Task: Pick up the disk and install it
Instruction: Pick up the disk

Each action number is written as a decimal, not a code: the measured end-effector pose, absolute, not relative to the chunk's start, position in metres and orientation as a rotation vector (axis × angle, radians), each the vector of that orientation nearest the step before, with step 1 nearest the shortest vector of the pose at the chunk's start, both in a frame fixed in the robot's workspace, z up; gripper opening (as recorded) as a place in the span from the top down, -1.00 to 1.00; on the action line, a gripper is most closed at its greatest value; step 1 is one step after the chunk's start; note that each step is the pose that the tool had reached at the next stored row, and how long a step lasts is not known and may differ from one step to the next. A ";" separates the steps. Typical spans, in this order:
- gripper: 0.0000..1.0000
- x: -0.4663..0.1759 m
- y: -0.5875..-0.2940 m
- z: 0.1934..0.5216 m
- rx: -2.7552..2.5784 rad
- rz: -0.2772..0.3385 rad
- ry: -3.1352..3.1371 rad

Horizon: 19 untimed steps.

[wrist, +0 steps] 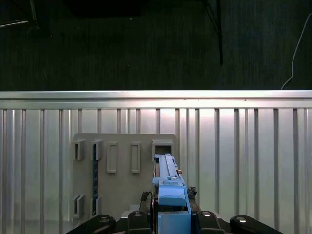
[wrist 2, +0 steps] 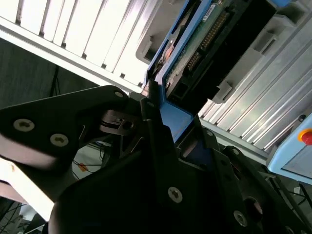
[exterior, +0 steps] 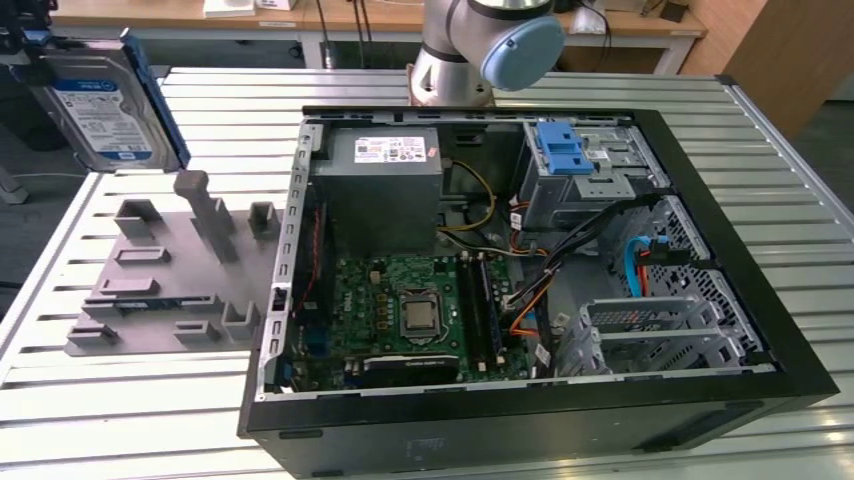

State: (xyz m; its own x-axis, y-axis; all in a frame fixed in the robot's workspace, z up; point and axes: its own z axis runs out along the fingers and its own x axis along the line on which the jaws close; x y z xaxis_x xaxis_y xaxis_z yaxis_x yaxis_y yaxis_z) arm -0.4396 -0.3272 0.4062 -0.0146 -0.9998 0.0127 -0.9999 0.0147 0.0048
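Note:
The disk [exterior: 104,105], a silver drive with a blue-and-white label and a blue carrier frame, hangs in the air at the exterior view's far left, above the grey holder plate [exterior: 154,290]. My gripper [exterior: 24,45] is a dark shape at its upper end. In the first wrist view the disk [wrist: 168,187] is edge-on, clamped in my gripper [wrist: 171,217] over the plate [wrist: 122,195]. The second wrist view has the disk's circuit-board side [wrist 2: 207,41] and blue frame held in the gripper [wrist 2: 163,122], which is shut on it.
An open black computer case [exterior: 747,330] lies on the slatted metal table [exterior: 134,420], with motherboard [exterior: 414,315], power supply [exterior: 374,190] and a drive cage with a blue latch [exterior: 563,150]. The arm's base [exterior: 474,50] stands behind the case. The table edge [wrist: 156,95] borders dark floor.

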 end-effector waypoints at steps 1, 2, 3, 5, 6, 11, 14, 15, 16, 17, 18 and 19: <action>0.27 -0.440 -0.327 0.408 2.196 0.009 -2.229; 0.27 -0.440 -0.327 0.410 2.196 0.009 -2.229; 0.27 -0.440 -0.327 0.411 2.196 0.009 -2.229; 0.27 -0.440 -0.327 0.415 2.196 0.009 -2.229; 0.27 -0.440 -0.327 0.417 2.196 0.009 -2.229; 0.27 -0.440 -0.327 0.426 2.196 0.009 -2.229; 0.27 -0.440 -0.327 0.427 2.196 0.009 -2.229; 0.27 -0.440 -0.327 0.427 2.197 0.009 -2.229; 0.27 -0.440 -0.327 0.427 2.196 0.009 -2.229; 0.27 -0.440 -0.327 0.427 2.196 0.009 -2.229; 0.27 -0.440 -0.327 0.427 2.196 0.008 -2.229; 0.27 -0.440 -0.327 0.427 2.196 0.009 -2.229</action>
State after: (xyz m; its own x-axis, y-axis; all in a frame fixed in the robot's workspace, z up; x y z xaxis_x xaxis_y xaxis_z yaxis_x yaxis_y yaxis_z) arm -0.4396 -0.3272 0.4265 -0.0146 -0.9998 0.0127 -0.9999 0.0147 0.0049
